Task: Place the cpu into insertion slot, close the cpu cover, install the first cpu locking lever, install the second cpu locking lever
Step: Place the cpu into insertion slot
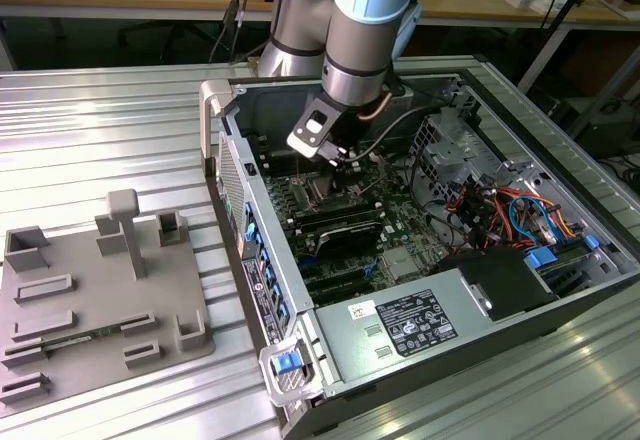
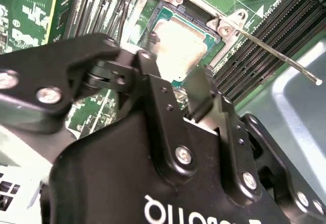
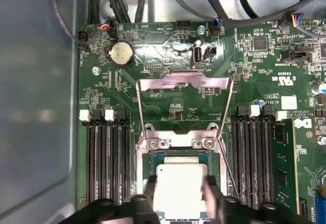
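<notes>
While the silver-grey square cpu (image 3: pixel 181 186) sits in the metal-rimmed insertion slot (image 3: pixel 144 159) | black tool (image 2: pixel 179 56) directly above — grip cannot be told.

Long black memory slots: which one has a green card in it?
The long black memory slot farthest from the square silver-topped cpu, on the side away from the grey case wall. It holds a green card; the other slots look empty.

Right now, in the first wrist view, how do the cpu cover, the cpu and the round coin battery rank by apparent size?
1. cpu cover: largest, but it is raised open and may be nearer the camera, so this is unsure.
2. cpu: partly hidden.
3. coin battery: clearly smallest.
</notes>
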Robot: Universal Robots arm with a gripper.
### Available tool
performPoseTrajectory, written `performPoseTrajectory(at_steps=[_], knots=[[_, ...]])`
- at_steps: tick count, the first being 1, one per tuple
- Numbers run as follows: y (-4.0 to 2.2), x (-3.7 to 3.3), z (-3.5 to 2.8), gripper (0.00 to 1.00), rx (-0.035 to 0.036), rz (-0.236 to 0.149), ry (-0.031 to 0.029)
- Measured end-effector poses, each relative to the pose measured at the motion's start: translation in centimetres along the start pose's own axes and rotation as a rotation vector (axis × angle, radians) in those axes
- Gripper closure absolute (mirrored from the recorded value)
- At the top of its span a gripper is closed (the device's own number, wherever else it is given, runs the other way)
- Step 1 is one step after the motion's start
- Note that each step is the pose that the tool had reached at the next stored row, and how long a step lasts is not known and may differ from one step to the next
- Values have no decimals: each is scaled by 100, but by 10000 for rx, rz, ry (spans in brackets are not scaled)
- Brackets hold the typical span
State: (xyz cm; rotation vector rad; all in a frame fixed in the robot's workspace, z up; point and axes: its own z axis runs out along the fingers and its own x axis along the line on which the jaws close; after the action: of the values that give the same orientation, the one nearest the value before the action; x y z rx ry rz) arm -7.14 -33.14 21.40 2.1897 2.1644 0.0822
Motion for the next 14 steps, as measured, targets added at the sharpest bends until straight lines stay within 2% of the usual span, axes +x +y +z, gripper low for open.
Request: performPoseTrajectory(at_steps=[2, 5, 6, 8, 9, 14], knots=[[3, 0, -36, 65, 2, -6, 0], [6, 0, -62, 71, 4, -8, 2], [6, 0, -62, 83, 5, -7, 2], [5, 0, -63, 83, 6, -7, 1], [5, 0, -63, 89, 7, -7, 1], [6, 0, -65, 89, 8, -8, 1]])
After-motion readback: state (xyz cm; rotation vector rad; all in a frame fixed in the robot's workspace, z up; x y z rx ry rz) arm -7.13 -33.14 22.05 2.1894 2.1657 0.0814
